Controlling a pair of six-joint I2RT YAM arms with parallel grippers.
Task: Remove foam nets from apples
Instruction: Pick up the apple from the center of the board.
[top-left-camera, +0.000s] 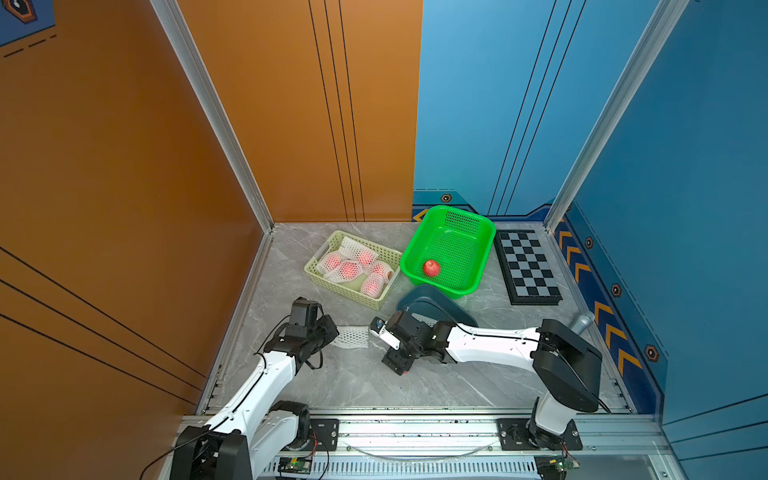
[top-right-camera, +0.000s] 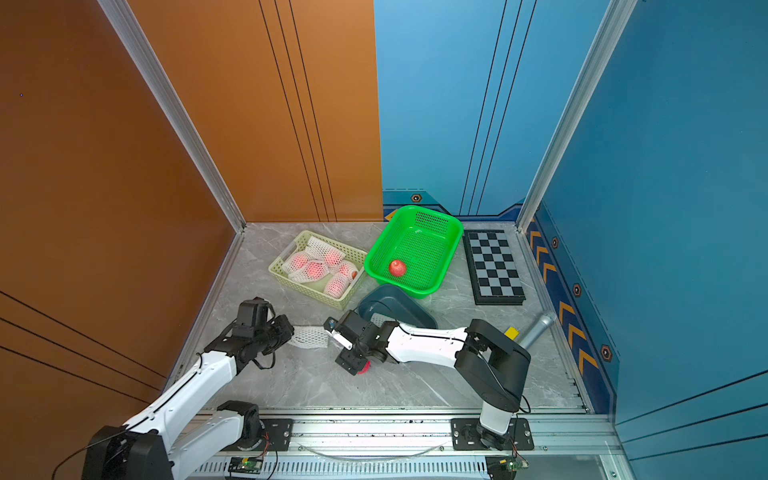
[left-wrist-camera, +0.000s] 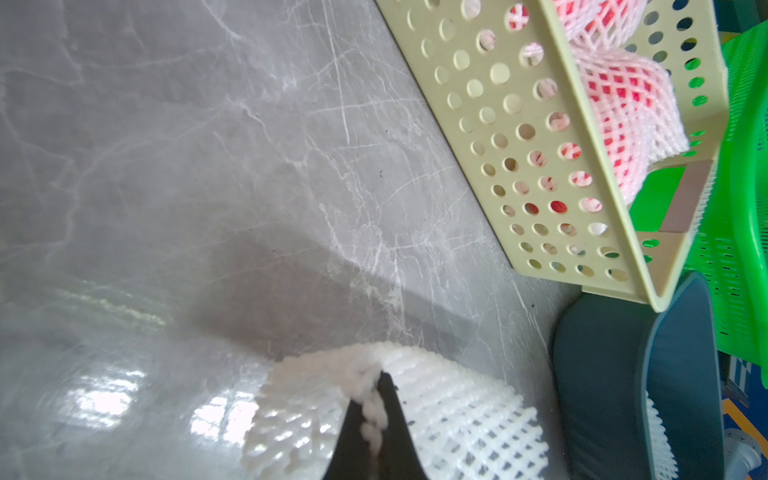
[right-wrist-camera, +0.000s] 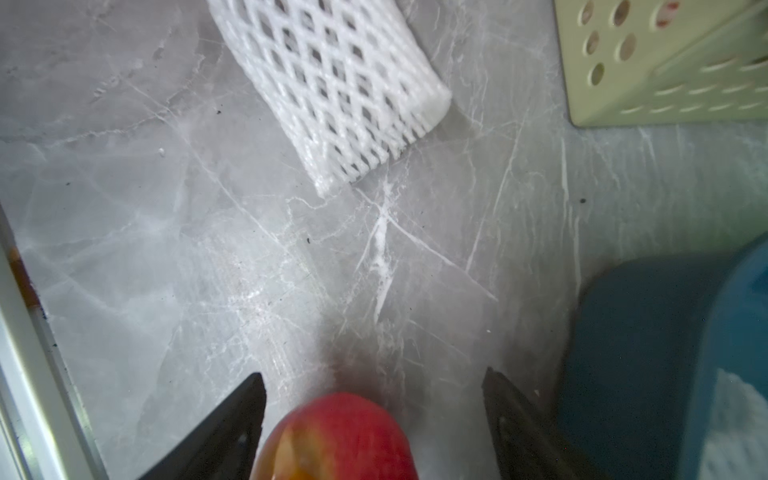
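An empty white foam net (top-left-camera: 353, 336) (top-right-camera: 308, 336) lies stretched over the grey table, and my left gripper (top-left-camera: 335, 332) (left-wrist-camera: 380, 386) is shut on its bunched end (left-wrist-camera: 372, 415). The net's free end (right-wrist-camera: 340, 91) points toward my right gripper (top-left-camera: 395, 353) (right-wrist-camera: 374, 380), which stands open. A bare red apple (right-wrist-camera: 340, 436) (top-right-camera: 365, 368) sits between its fingers, close to one, with a clear gap to the other. Several netted apples (top-left-camera: 353, 266) (left-wrist-camera: 623, 95) lie in the pale yellow basket (top-left-camera: 345, 293). One bare apple (top-left-camera: 431, 268) rests in the green basket (top-left-camera: 487, 259).
A dark teal bin (top-left-camera: 436, 301) (right-wrist-camera: 644, 353) stands just behind my right wrist, with white foam mesh (top-left-camera: 424, 319) showing in it. A chessboard (top-left-camera: 525, 266) lies at the back right. Walls close in the table on three sides.
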